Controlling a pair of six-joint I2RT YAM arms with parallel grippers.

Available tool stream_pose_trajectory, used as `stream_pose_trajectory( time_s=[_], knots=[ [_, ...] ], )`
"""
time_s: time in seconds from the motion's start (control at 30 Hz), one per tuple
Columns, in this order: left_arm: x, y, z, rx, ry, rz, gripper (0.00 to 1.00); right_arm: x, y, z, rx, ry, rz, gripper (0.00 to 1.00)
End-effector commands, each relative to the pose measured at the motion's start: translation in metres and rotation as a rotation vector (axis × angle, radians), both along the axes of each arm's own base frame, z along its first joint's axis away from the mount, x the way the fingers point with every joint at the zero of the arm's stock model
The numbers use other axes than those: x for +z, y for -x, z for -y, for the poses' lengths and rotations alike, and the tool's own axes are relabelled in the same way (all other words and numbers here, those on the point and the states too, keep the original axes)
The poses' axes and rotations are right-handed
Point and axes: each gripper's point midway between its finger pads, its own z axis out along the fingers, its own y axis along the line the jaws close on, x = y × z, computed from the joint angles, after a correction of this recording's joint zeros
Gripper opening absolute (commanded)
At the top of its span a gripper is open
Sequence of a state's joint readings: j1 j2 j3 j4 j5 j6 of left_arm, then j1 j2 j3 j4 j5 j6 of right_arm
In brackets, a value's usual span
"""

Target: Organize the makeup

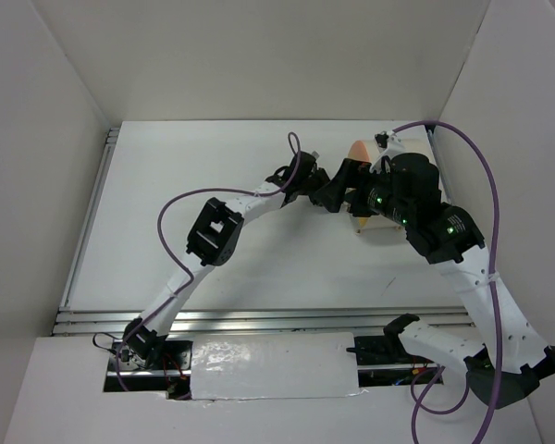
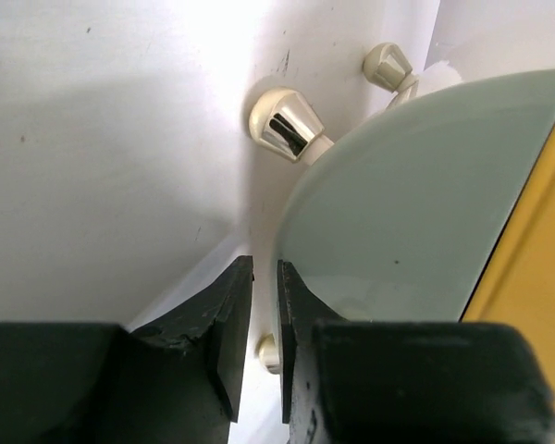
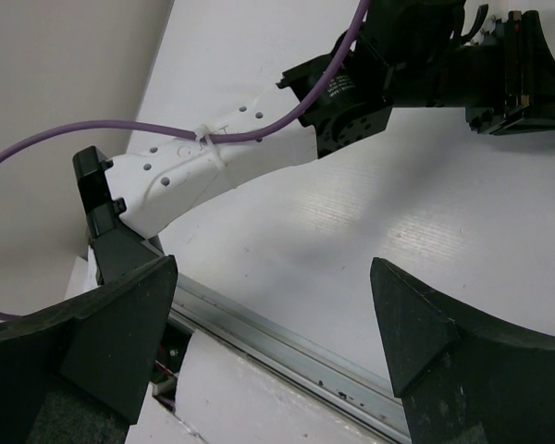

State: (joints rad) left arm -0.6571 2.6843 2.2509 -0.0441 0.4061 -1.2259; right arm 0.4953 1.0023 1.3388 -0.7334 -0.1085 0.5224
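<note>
Fingers (image 2: 224,319) of the left gripper (image 2: 264,347) stand a narrow slit apart, slightly open, with nothing caught between them. Only a small cream knob (image 2: 269,352) shows through the gap, past the tips. Just right of the right-hand finger swells the pale rounded wall of the drum-shaped box (image 2: 398,213), so near that I cannot tell whether the finger touches it. An orange-yellow edge of the box runs further to the right. Ahead of the fingertips a larger glossy knob (image 2: 284,123) sticks out beside the box's curve, with another beyond it. The right gripper (image 3: 277,324) is spread wide and holds nothing. Between its two dark fingers lie the white table (image 3: 425,231) and a metal rail (image 3: 287,342), and beyond the tips the left arm (image 3: 194,176) crosses the view with its purple cable (image 3: 259,134). From above, the left gripper's fingers meet the box from its left, while the right arm's wrist hangs over its right side. No makeup can be made out in any view, so I cannot tell where it lies relative to either pair of fingers.
</note>
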Motion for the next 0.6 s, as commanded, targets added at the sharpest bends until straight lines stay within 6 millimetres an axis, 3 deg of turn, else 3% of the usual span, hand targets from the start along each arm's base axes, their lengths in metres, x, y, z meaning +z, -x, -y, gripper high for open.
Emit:
stream_pose_trajectory(
  time_s=[0.0, 0.23, 0.33, 0.37, 0.4, 0.5, 0.57],
  knots=[
    [0.026, -0.006, 0.018, -0.022, 0.096, 0.057, 0.3, 0.006, 0.003, 0.003, -0.002, 0.011, 0.032, 0.93],
    [0.025, -0.008, 0.017, -0.012, 0.1, 0.055, 0.35, 0.002, 0.003, 0.006, -0.012, 0.018, 0.031, 0.93],
    [0.026, -0.014, 0.002, 0.021, 0.053, 0.06, 0.41, 0.001, 0.003, 0.006, -0.014, 0.02, 0.027, 0.93],
    [0.024, -0.009, -0.008, 0.032, 0.015, 0.033, 0.45, 0.001, 0.003, 0.006, -0.014, 0.019, 0.028, 0.93],
    [0.022, -0.016, -0.021, 0.07, -0.016, 0.044, 0.54, 0.002, 0.002, 0.007, -0.017, 0.018, 0.029, 0.93],
    [0.03, -0.025, -0.056, 0.127, -0.081, 0.061, 0.68, 0.005, 0.0, 0.006, -0.021, 0.014, 0.035, 0.93],
    [0.051, -0.036, -0.081, 0.152, -0.112, 0.102, 0.71, 0.006, 0.0, 0.005, -0.016, 0.012, 0.032, 0.93]
  ],
)
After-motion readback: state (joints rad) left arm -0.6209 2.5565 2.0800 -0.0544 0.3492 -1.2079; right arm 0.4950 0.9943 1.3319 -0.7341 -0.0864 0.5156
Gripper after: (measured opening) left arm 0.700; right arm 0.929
